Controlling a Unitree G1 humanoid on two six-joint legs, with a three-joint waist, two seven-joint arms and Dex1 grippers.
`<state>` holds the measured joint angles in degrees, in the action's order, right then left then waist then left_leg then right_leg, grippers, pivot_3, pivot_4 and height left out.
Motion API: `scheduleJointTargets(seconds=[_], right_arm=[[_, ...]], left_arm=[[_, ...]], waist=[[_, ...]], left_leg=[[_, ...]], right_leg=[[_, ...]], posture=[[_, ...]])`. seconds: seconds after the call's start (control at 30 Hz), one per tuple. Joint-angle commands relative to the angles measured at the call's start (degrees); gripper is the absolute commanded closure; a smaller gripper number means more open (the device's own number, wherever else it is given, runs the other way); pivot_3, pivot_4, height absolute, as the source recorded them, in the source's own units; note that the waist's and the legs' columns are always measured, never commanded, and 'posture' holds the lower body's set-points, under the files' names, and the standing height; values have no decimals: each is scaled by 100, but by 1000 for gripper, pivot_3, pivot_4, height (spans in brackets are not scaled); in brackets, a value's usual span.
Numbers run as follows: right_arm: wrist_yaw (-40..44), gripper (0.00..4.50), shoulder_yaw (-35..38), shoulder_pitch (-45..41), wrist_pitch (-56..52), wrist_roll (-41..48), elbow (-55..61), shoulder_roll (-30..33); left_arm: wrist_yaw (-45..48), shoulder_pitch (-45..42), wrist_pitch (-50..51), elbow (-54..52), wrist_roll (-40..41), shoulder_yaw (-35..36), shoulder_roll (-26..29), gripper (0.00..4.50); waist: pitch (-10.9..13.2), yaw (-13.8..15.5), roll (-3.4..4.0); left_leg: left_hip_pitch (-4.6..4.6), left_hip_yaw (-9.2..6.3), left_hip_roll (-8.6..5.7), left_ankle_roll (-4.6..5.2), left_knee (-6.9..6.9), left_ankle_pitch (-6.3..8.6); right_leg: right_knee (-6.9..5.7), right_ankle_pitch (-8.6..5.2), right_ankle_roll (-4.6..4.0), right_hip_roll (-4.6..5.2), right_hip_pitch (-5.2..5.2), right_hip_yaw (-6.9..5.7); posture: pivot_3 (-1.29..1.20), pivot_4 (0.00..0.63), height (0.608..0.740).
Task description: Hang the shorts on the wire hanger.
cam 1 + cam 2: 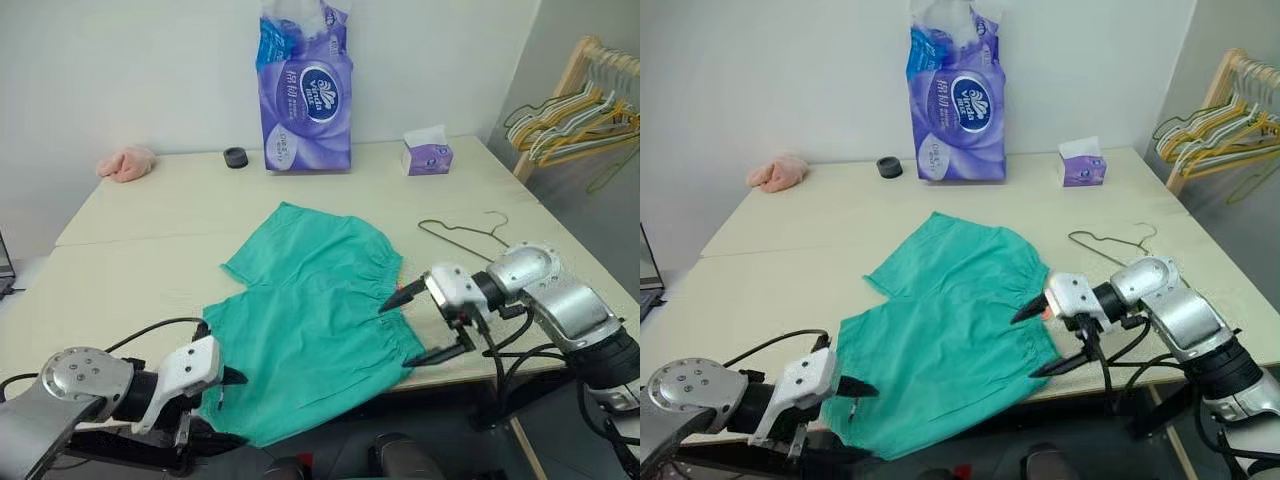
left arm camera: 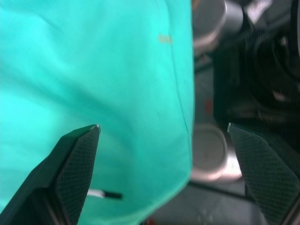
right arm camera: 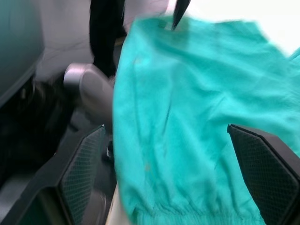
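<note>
The teal-green shorts [image 1: 310, 310] lie spread flat on the pale table [image 1: 150, 250], and their near part hangs over the front edge. The thin wire hanger [image 1: 465, 235] lies on the table just right of the shorts, apart from them. My right gripper [image 1: 397, 334] is open at the gathered waistband on the shorts' right side, its black fingers spread wide with nothing between them. My left gripper [image 1: 238, 408] is open at the shorts' near-left corner just above table height at the front edge. The left wrist view shows the cloth [image 2: 93, 70] beyond the spread fingers, with a small orange tag [image 2: 164, 39].
A tall purple tissue pack [image 1: 306, 90], a small tissue box [image 1: 428, 155] and a black round object [image 1: 235, 157] stand at the table's far side. A pink cloth lump [image 1: 127, 162] lies far left. A wooden rack with bunched hangers [image 1: 580, 115] stands at the right.
</note>
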<state>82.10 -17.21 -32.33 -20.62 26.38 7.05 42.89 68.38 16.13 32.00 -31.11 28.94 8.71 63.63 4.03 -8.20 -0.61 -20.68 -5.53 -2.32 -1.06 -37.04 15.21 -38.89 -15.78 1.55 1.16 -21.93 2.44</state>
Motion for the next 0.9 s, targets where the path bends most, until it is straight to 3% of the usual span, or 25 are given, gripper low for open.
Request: scheduleJointTargets(seconds=[0.03, 0.13, 0.27, 0.37, 0.63, 0.9], right_arm=[[-1198, 0, 1209, -595, -833, 642, -638, -436], [-2257, 0, 1925, -760, -555, 230, -1764, -587], [-3378, 0, 2329, -703, -171, -482, -2954, -431], [-4402, 0, 2311, -732, 10, -1192, -3870, -332], [-5883, 0, 1944, -1321, 1233, -2547, -6511, -179], [-6004, 0, 1512, -1697, 1689, -3326, -7761, -98]], left_arm=[[-577, -815, 405, 58, 500, 256, -445, 22], [-1267, -1686, 847, 147, 709, 150, -993, 22], [-1695, -2361, 1401, 119, 1085, 22, -1418, 22], [-1876, -2820, 1596, 248, 1115, -208, -1640, 22], [-1802, -3895, 1561, 738, 813, -994, -1933, 22], [-1596, -4172, 1443, 900, 670, -1248, -1947, 22]], waist=[[0, 12, -3], [-6, 86, -16], [-8, 84, -25], [-4, -2, -17], [-2, -311, -10], [-2, -625, -10]], left_leg=[[-2, -1, -1, 0, -2, 0], [0, -11, -6, -1, -6, 0], [-4, -9, -12, -7, -7, 3], [-6, 4, -12, -6, -5, 3], [0, 40, -8, -6, 1, 3], [0, 46, -4, -4, 5, 4]], right_leg=[[-1, 0, 0, 0, 0, 0], [3, 16, -24, 1, 12, -8], [11, 20, -27, 6, 17, -2], [9, 20, -27, 6, 12, 8], [2, 18, -27, -7, 11, 21], [7, 7, -20, -7, 12, 29]], posture=[[-170, 32, 740], [-182, 33, 740], [-191, 34, 740], [-210, 37, 740], [-245, 42, 740], [-252, 45, 740]])
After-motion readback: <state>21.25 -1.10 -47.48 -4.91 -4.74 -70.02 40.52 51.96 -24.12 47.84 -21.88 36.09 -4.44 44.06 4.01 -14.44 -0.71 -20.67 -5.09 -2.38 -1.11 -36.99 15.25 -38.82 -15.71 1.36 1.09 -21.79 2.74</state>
